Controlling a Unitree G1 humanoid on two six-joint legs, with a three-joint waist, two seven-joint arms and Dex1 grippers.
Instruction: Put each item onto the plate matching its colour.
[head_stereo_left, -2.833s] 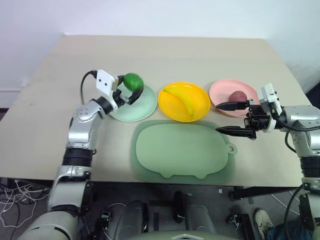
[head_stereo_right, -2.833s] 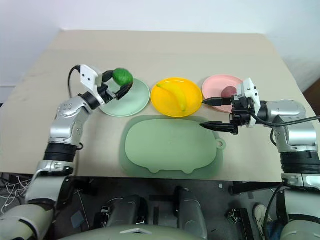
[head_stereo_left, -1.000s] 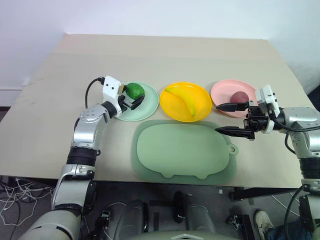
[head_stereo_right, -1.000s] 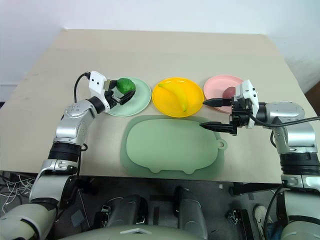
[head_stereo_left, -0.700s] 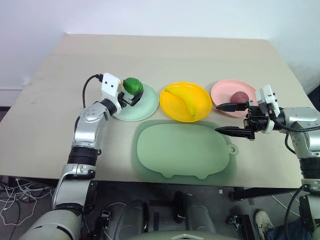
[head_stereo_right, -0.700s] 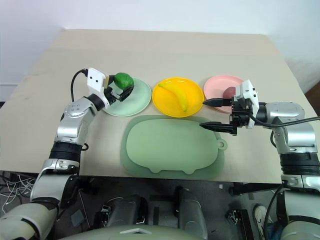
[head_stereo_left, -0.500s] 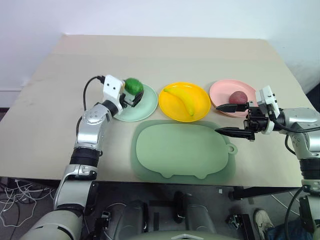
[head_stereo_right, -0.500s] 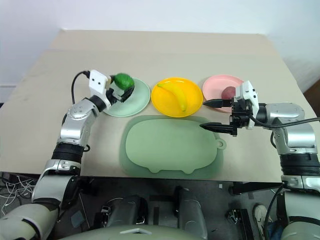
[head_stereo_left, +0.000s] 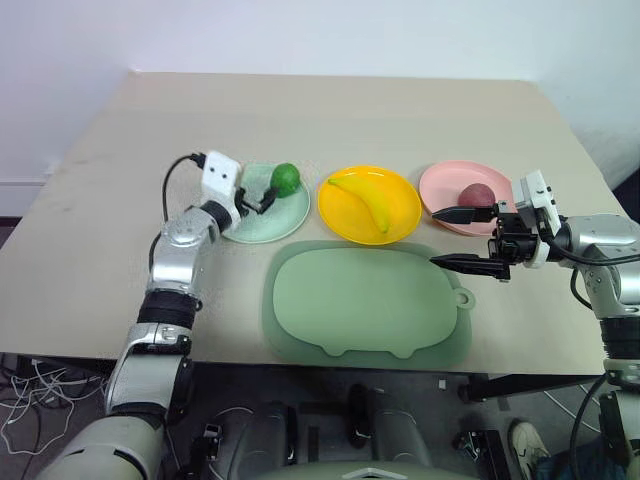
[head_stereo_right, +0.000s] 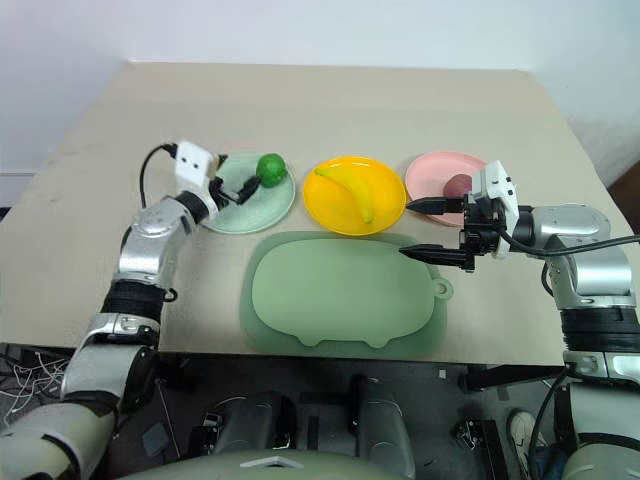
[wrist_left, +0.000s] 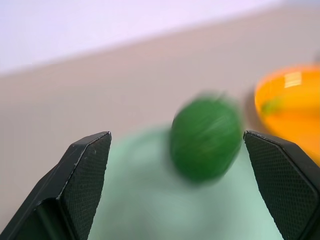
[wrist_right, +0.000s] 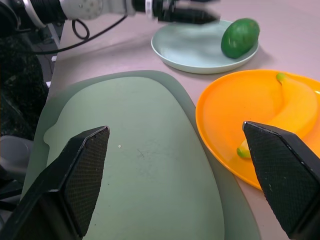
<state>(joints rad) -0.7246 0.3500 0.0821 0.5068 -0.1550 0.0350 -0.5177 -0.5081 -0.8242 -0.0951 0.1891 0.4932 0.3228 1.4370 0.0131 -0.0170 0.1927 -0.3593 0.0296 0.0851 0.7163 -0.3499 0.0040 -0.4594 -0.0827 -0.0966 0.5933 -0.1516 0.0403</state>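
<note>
All three toy foods sit on plates of their own colour on the tan table (head_stereo_left: 330, 110), with the yellow plate (head_stereo_left: 403, 225) at the centre of the row as the landmark: the banana (head_stereo_left: 366, 199) lies across it, the green fruit (head_stereo_left: 286, 178) rests on the mint green plate (head_stereo_left: 262, 226) just to the robot's left of it, at that plate's rim nearest the yellow one, and the dark red fruit (head_stereo_left: 476, 194) sits on the pink plate (head_stereo_left: 443, 186) on the other side. The left gripper (head_stereo_left: 258, 201) hangs over the mint green plate, on the side of the green fruit away from the yellow plate, its two black fingers spread wide and holding nothing, the fruit lying free just beyond the tips. The right gripper (head_stereo_left: 444, 238) hovers between the pink plate and the large pale-green mat (head_stereo_left: 365, 300) that lies in front of the yellow plate, fingers parted as far as they go and likewise empty. Judging by how things lie, the sorting looks complete, with no item left off its plate and nothing on the mat; all that seems to remain is for the arms to draw clear, provided the green fruit, blurred in the left wrist view and perhaps not yet settled, does not roll off the rim
</note>
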